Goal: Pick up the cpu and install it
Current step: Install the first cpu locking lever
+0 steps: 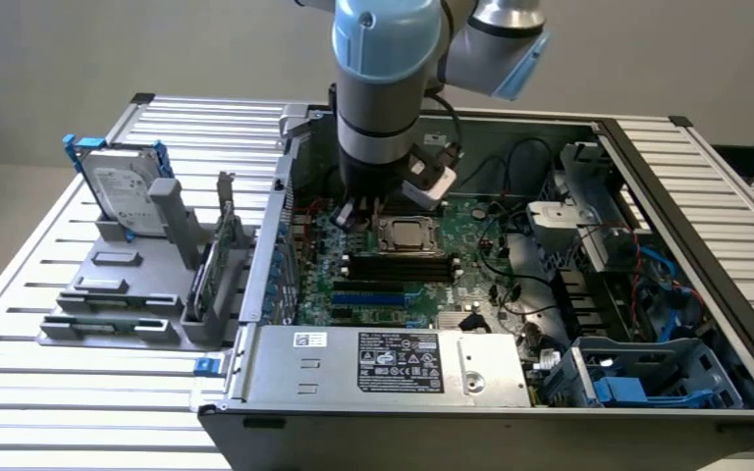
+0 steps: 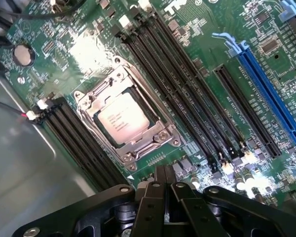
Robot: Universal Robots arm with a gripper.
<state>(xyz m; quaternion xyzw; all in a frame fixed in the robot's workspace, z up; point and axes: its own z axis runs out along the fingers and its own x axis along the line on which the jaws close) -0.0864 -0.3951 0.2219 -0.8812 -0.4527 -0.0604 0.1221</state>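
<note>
A small square cpu (image 2: 122, 120) with a pale silver-grey metal top lies flat inside the socket (image 2: 127, 117) on the green motherboard (image 2: 202, 54). The socket's metal frame surrounds the chip on all four sides. In the exterior view the cpu (image 1: 408, 234) sits just beside the lower end of the robot arm (image 1: 380, 88), toward the exterior view's right of it.

The gripper (image 2: 164, 185) hovers a little above the board, close to one edge of the socket, clear of the chip. Its black fingers are pressed together with no gap between them, and they hold nothing.

Long black memory slots (image 2: 177, 94) run along both sides of the socket. Farther from the gripper lies a blue expansion slot (image 2: 274, 96). A round silver coin battery (image 2: 23, 55) sits on the board beyond the socket.

The motherboard lies inside an open computer case (image 1: 672, 196) resting on a slatted metal table (image 1: 76, 412). A silver power supply (image 1: 391, 365) with a label fills the case's near edge. Well apart from the gripper, toward the exterior view's left, a grey holder (image 1: 122, 294) stands on the table with a silver hard drive (image 1: 122, 191) upright in it, a blue bracket on its top.
</note>
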